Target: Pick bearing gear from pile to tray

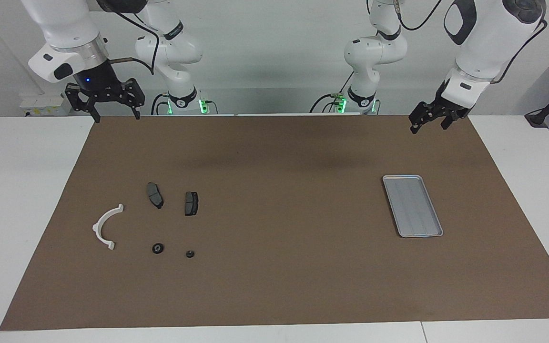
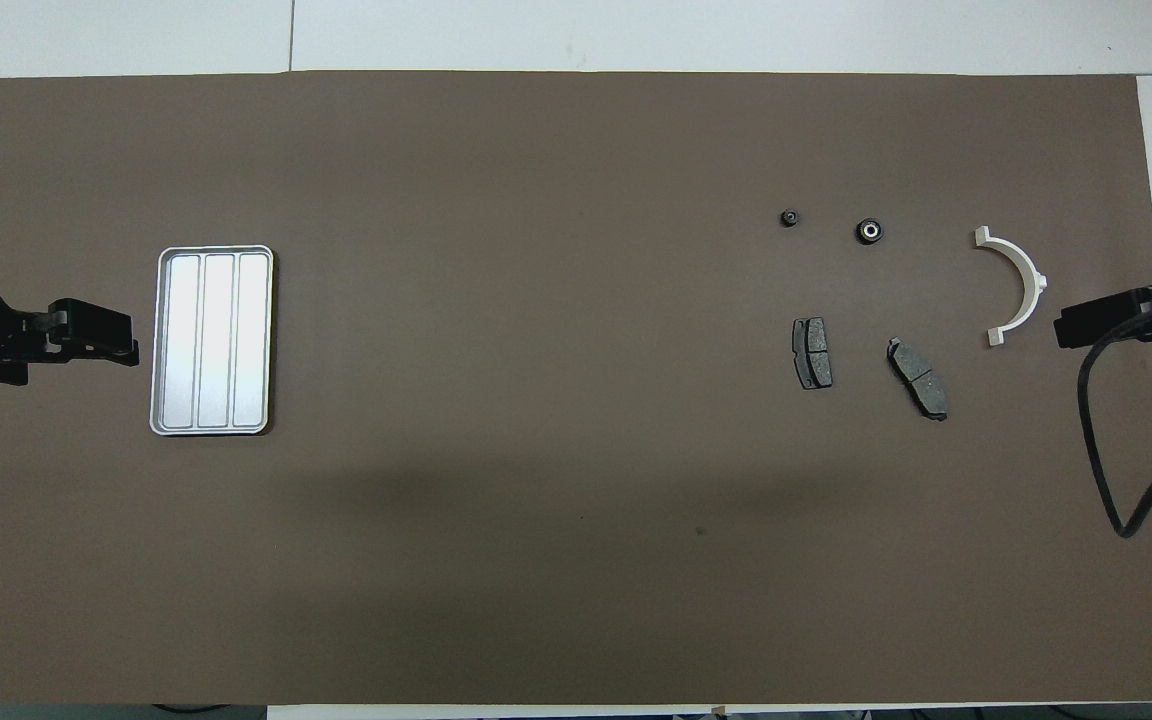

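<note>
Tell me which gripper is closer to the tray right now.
Left. The open left gripper hangs over the mat's edge at the tray's end of the table. The open right gripper waits at the other end, above the edge nearest the scattered parts.

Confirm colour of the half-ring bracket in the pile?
White. The half-ring bracket shows best in the overhead view, bright against the brown mat.

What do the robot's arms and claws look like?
Both arms are glossy white with rounded joints and black bands. Black cables loop along them, and green lights glow at the bases. The right gripper is black, with two fingers on jointed links, under a silver ring and a small blue light. The left gripper is the same black claw on a white wrist.
</note>
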